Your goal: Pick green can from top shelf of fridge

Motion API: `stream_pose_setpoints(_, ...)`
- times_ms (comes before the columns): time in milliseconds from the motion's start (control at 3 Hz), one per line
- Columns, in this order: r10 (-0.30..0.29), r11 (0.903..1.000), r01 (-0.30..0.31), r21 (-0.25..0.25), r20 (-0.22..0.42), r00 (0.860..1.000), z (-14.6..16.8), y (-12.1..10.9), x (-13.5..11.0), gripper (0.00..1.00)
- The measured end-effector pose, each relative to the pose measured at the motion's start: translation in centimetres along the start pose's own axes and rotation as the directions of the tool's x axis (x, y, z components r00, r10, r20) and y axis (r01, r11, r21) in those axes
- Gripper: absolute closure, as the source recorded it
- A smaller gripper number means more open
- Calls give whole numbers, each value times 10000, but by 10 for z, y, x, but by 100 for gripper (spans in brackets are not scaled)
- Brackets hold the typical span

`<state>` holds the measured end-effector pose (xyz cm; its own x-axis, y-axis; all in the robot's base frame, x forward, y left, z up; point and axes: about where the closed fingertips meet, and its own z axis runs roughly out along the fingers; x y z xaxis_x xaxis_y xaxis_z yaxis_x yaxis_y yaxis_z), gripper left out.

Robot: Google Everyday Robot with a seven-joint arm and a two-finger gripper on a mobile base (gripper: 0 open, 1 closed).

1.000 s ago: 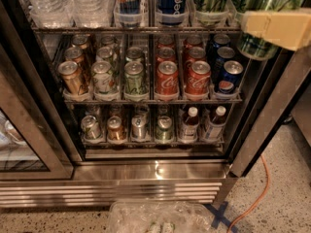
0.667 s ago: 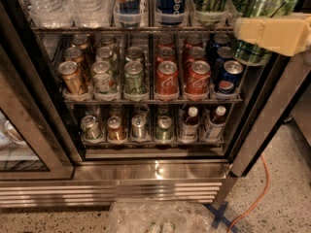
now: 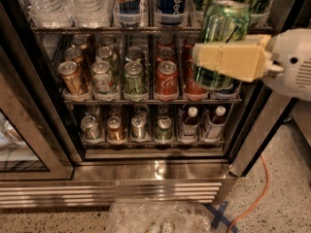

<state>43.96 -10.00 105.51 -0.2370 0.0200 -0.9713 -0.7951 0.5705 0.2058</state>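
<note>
Stainless-steel glass-door drinks fridge [image 3: 146, 173] fills camera view. Beige two-finger claw [image 3: 214, 60] at right, clamped across tall bright-green metal can [image 3: 224, 19]; can upright, off silver wire-grid top shelf [image 3: 92, 29], held out in front of its rail and the middle wire rack [image 3: 146, 100]

Floor [image 3: 286, 198] is speckled, terrazzo-looking stuff, showing along the bottom edge and up the 4 o'clock corner. The fridge [image 3: 146, 171] sits right on it, ribbed steel base down at floor level. At 6 o'clock there's a crumpled clear plastic wrap [image 3: 155, 217] lying just in front of that base. A blue tape cross [image 3: 218, 216] is stuck down at 5 o'clock, touching the plastic's edge, and an orange cable [image 3: 266, 176] snakes across around 4 o'clock. The gripper [image 3: 209, 59] is way up at 2 o'clock, clamped on the green can [image 3: 224, 21].
</note>
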Motion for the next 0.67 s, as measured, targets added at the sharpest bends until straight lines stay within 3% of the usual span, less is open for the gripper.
stream_pose_setpoints(333,136,9918,-221,-1259,-677,9976,18,50,30,100)
stream_pose_setpoints(667,466,9785,-697,-1942,-1210,9916,20,81,53,100)
